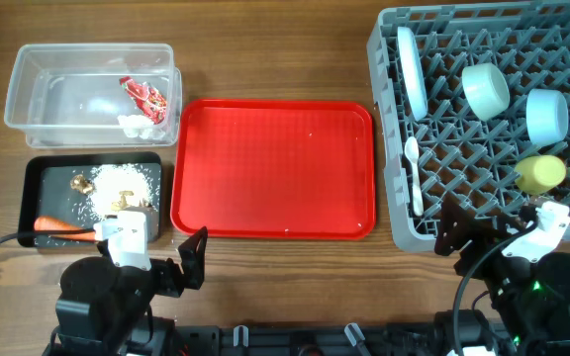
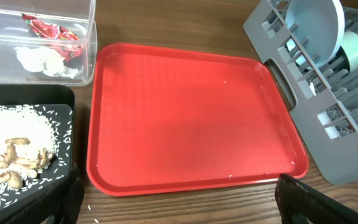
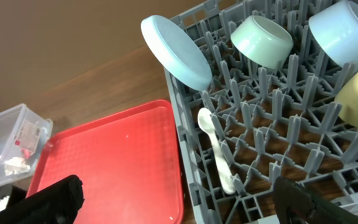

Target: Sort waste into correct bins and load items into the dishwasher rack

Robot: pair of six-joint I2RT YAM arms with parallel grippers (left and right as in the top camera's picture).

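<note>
The grey dishwasher rack [image 1: 394,148] at right holds the light blue plate [image 1: 411,71] on edge, two pale bowls [image 1: 486,89] [image 1: 547,114], the yellow cup [image 1: 539,174] and the white spoon [image 1: 414,176]. The clear tub [image 1: 28,69] holds the red-and-white wrapper [image 1: 146,95] and white tissue [image 1: 134,124]. The black tray [image 1: 43,168] holds rice scraps [image 1: 122,180], golden-brown lumps [image 1: 82,183] and the carrot [image 1: 59,225]. My left gripper [image 1: 194,259] is open and empty near the table's front edge. My right gripper [image 1: 456,235] is open and empty by the rack's front corner.
A large flat red tray [image 1: 275,168] lies between the bins and the rack with nothing on it but a few rice grains. A few loose grains lie on the wood [image 2: 86,208] in front of it.
</note>
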